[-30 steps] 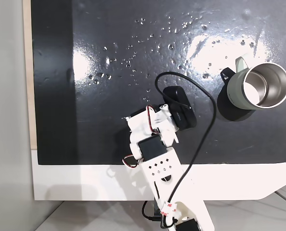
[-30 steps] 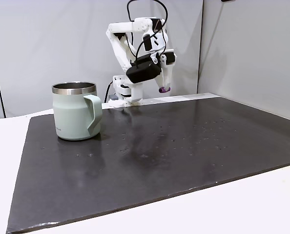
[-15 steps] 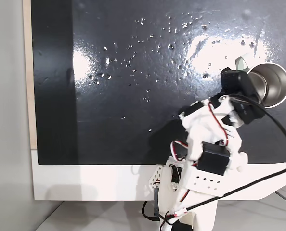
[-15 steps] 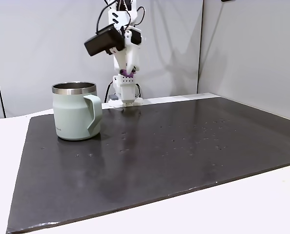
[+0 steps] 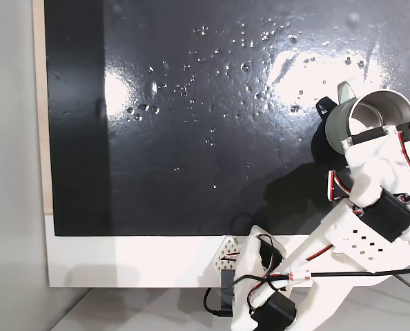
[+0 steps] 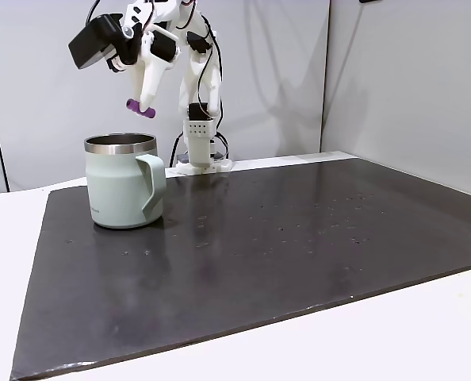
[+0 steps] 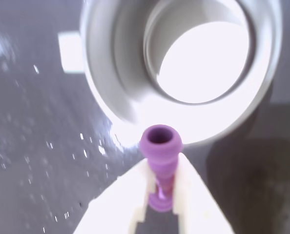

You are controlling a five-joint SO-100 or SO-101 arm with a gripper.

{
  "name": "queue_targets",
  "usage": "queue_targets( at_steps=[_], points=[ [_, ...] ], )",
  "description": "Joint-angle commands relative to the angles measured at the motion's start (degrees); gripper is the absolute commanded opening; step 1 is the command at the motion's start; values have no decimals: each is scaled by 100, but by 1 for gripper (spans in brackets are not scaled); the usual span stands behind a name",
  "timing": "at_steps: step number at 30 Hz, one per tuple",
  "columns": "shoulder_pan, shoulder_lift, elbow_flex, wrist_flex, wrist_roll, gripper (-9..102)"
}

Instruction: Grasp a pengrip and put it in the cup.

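While one cup [image 6: 123, 182] stands at the left of a fixed view, the end effector [image 6: 143, 105] hangs just above its rim, clenched on the one pengrip [image 7: 159, 148], which sits at centre of the wrist view, above the dark tabletop [image 6: 299, 238].

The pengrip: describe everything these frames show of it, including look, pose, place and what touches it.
The pengrip is a small purple, rubbery-looking tube with a flared, hollow open end and a narrower waist. It is pinched between the two white fingers of the gripper, its flared end sticking out past the fingertips. In the fixed side view it hangs in the air, tilted, just above the steel rim of the cup, touching nothing but the fingers. The wrist view shows it at the near edge of the cup's opening.
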State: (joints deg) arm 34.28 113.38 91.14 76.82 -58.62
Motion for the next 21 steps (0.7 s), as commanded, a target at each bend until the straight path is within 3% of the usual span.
queue_targets(
  at_steps=[1, 6, 11, 15, 19, 21],
  points=[
    [176, -9, -413, -448, -132, 0],
    [290, -167, -369, -1011, -123, 0],
    [308, -299, -431, -1055, -97, 2],
    [308, -255, -466, -1037, 132, 11],
    [308, -264, -466, -905, 114, 33],
    [308, -272, -466, -879, 105, 36]
  ],
)
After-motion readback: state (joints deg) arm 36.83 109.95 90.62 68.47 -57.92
